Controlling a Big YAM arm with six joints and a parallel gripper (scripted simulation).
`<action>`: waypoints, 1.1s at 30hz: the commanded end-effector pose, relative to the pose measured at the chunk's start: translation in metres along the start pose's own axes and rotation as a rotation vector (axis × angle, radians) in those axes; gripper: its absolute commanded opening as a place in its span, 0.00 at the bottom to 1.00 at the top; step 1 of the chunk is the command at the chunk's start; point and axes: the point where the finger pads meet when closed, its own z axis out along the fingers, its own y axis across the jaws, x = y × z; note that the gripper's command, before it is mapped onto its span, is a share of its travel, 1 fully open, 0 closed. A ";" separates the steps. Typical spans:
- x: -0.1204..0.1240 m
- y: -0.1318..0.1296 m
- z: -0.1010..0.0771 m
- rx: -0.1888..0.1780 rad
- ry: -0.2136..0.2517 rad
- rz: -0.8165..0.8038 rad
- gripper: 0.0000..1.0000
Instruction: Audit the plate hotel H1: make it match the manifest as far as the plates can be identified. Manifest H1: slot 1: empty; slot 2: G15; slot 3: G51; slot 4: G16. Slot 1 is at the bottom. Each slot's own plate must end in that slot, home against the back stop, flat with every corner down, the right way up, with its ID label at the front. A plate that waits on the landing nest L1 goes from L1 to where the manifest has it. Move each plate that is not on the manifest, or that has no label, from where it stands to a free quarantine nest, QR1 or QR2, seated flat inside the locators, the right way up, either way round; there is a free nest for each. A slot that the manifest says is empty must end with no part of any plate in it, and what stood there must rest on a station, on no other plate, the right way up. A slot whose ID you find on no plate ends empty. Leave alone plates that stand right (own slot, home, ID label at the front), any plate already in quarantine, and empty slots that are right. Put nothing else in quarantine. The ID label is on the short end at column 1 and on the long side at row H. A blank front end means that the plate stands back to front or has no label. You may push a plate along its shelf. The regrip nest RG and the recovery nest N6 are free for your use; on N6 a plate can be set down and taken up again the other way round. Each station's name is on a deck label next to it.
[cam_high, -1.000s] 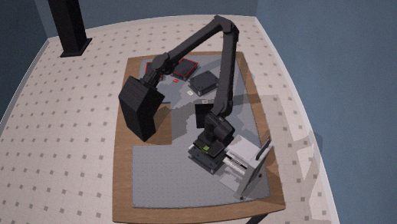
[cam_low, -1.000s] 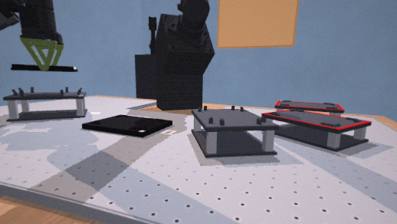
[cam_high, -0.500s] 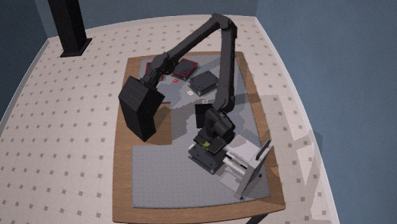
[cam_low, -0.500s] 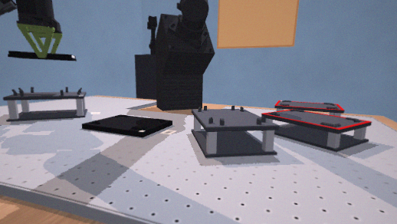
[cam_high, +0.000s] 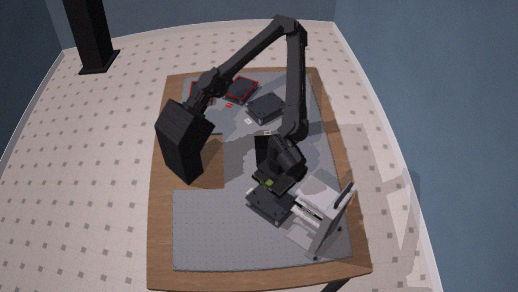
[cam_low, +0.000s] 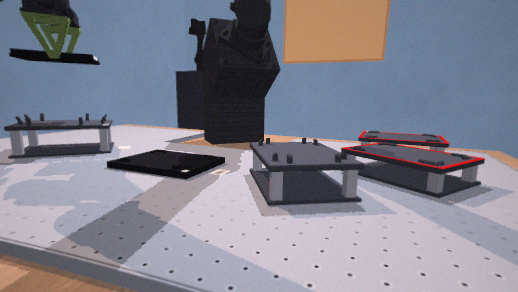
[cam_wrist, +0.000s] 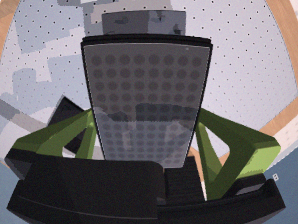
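Observation:
My gripper (cam_low: 50, 37) is shut on a dark well plate (cam_low: 57, 60) and holds it flat, well above a raised grey nest (cam_low: 59, 128) at the left of the deck. In the overhead view the gripper (cam_high: 272, 184) hangs over that nest (cam_high: 270, 202), just in front of the plate hotel (cam_high: 322, 212). A second black plate (cam_low: 166, 163) lies low on the deck. I cannot read any ID label.
A free raised nest (cam_low: 305, 165) stands mid-deck. Two red-edged quarantine nests (cam_low: 412, 157) (cam_low: 402, 137) stand at the right. A tall black box (cam_high: 182, 140) stands at the deck's left edge, and a black pillar (cam_high: 92, 35) stands on the floor.

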 end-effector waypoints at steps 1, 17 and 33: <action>-0.021 0.003 -0.032 0.013 -0.058 -0.055 0.86; -0.020 0.003 -0.071 0.017 -0.060 -0.057 0.86; 0.008 0.049 -0.054 0.001 -0.009 -0.252 0.86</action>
